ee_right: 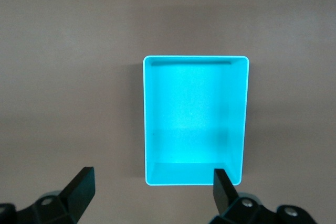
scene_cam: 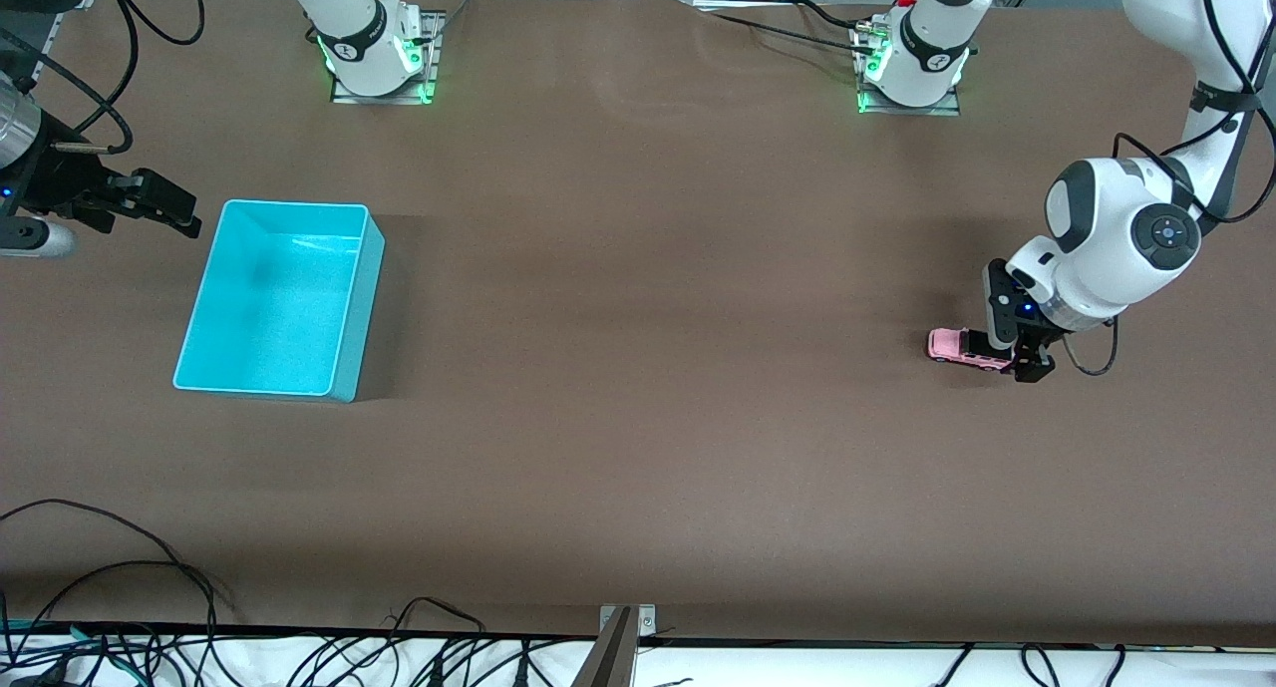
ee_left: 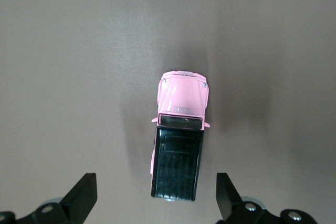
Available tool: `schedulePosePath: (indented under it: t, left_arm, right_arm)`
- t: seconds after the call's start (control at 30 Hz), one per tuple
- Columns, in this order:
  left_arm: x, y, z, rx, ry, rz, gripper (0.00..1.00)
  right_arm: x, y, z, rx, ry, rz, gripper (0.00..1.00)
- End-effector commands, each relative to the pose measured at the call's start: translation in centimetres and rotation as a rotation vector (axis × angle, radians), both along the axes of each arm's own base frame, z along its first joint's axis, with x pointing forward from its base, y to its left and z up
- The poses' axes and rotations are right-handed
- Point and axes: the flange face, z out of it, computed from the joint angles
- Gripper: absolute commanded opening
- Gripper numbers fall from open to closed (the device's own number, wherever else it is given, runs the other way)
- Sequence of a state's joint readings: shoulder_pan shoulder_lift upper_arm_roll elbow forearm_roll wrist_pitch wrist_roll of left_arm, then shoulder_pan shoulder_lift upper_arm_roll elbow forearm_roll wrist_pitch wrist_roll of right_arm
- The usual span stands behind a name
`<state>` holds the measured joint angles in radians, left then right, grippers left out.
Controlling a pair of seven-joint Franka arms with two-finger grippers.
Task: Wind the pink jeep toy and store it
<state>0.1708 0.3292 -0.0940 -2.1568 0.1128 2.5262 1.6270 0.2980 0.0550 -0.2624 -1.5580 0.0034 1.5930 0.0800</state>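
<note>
Front view: pink jeep toy point(scene_cam: 959, 348) on surface point(scene_cam: 648, 368) at left arm's end; left gripper point(scene_cam: 1027, 356) low at its rear. Cyan bin point(scene_cam: 344, 313) beside right gripper point(scene_cam: 164, 206).
Left wrist view: jaws spread, jeep's black rear between them, untouched.
Right wrist view: jaws spread, holding nothing.

We see a matt brown desk point(scene_cam: 638, 388) with a cloth-like, faintly rippled surface, a smooth cyan plastic bin point(scene_cam: 344, 353) with a soft sheen, a jeep point(ee_left: 181, 124) with glossy pink paint and a shiny black ribbed roof, and matt black claw fingers point(ee_left: 81, 198).
</note>
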Motion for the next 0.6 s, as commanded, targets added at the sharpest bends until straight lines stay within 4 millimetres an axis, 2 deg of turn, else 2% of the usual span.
schedulePosePath:
  t: [0.0, 0.23, 0.5, 0.57]
  left_arm:
    - [0.0, 0.5, -2.2, 0.007, 0.003, -0.04, 1.0]
    - [-0.8, 0.4, -4.5, -0.003, -0.012, -0.04, 1.0]
    - [-1.0, 0.3, -5.4, -0.008, -0.008, -0.041, 1.0]
    - [-1.3, 0.7, -5.7, -0.009, 0.0, -0.032, 0.92]
  right_arm:
    - [-0.3, -0.1, 0.5, 0.02, 0.008, -0.016, 1.0]
    - [-0.2, -0.1, 0.4, 0.019, 0.01, -0.014, 1.0]
    - [-0.2, -0.3, 0.5, 0.02, 0.008, -0.017, 1.0]
    - [-0.2, -0.3, 0.5, 0.02, 0.008, -0.017, 1.0]
